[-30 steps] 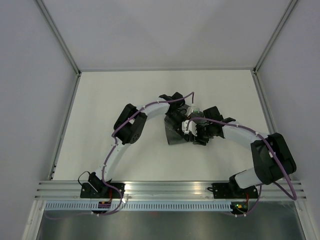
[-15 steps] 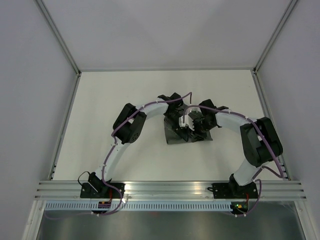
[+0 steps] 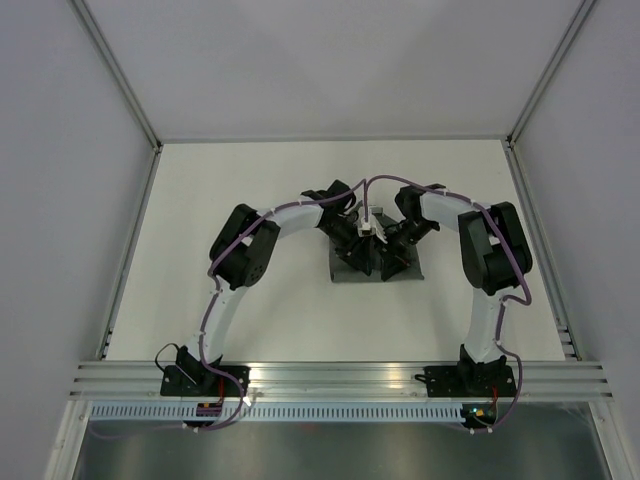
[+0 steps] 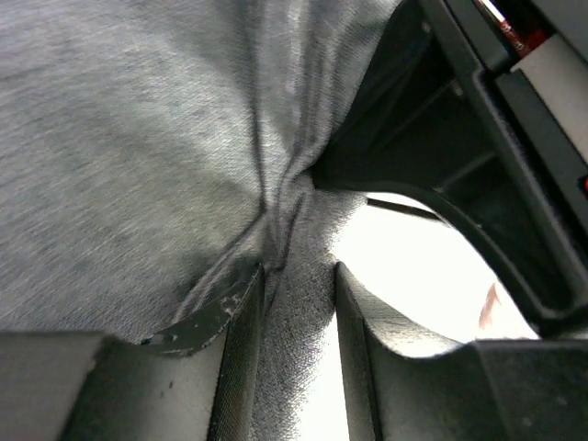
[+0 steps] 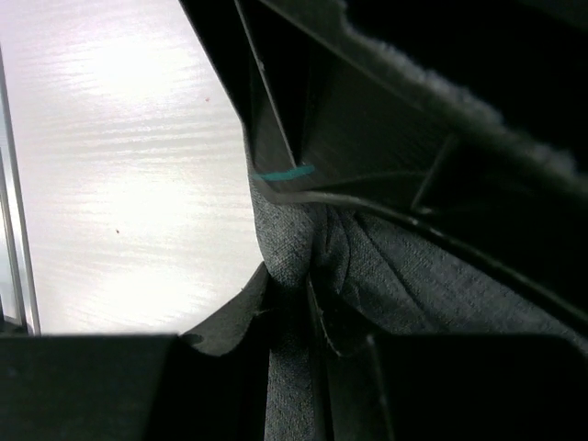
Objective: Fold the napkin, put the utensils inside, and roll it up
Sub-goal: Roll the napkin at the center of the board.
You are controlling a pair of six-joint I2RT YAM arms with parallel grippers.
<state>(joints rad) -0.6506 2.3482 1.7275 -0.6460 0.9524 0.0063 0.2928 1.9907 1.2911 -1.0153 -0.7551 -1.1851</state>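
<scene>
The dark grey napkin [image 3: 345, 272] lies bunched at the middle of the white table, partly under both grippers. My left gripper [image 3: 357, 243] and right gripper [image 3: 390, 243] meet nose to nose over its near half. In the left wrist view the gripper [image 4: 294, 340] pinches a gathered fold of the napkin [image 4: 138, 138], and the right gripper's black body fills the upper right. In the right wrist view the gripper [image 5: 292, 349] is shut on a narrow fold of the napkin [image 5: 432, 285]. No utensils show in any view.
The white table [image 3: 220, 220] is walled in by pale panels at the left, far and right sides. An aluminium rail [image 3: 340, 375] with the arm bases runs along the near edge.
Both grippers have stayed in about the same place. The right arm has swung in to the left, its elbow now raised. The napkin still covers about the same patch.
</scene>
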